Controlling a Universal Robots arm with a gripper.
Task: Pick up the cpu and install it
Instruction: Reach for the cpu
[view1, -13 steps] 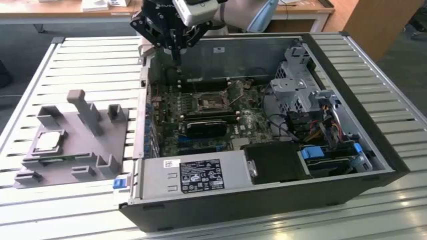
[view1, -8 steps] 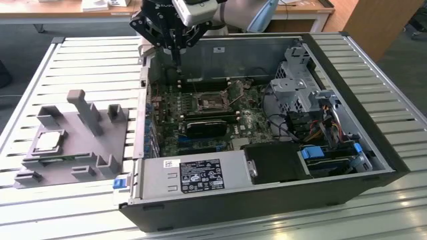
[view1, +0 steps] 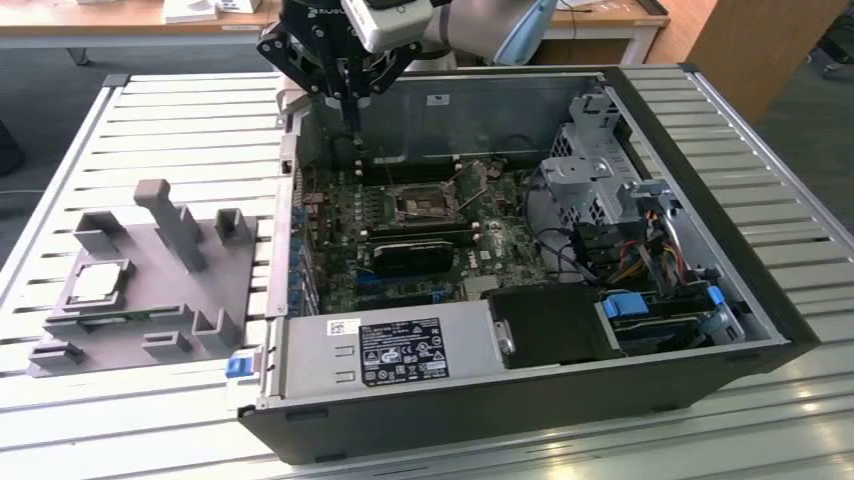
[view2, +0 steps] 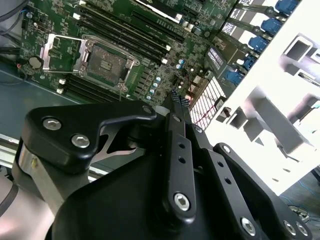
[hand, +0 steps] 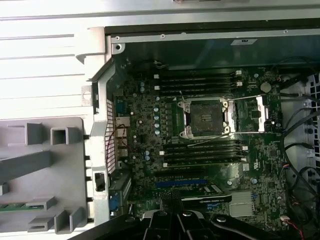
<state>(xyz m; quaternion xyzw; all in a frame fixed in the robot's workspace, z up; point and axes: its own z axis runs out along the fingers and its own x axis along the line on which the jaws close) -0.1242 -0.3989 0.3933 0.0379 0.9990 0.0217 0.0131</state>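
Observation:
The cpu (view1: 98, 283), a flat square chip with a silver top, lies on the grey holder plate (view1: 147, 320) at the exterior view's left, outside the computer case. My gripper (view1: 354, 128) hangs above the case's back corner nearest the holder, well away from the cpu. Its black fingers (view2: 179, 102) are pressed together with nothing between them. The motherboard's cpu socket (view1: 424, 203) lies open with its metal frame lifted, seen in both wrist views (view2: 107, 62) (hand: 206, 117).
The open computer case (view1: 694, 200) lies on a slatted white table (view1: 174, 120). Inside are memory sticks (hand: 197, 82), a black expansion card (view1: 420, 250), a drive cage (view1: 594, 160) with cables, and the power supply (view1: 387, 350). Grey holder blocks (view1: 167, 220) stand upright on the plate.

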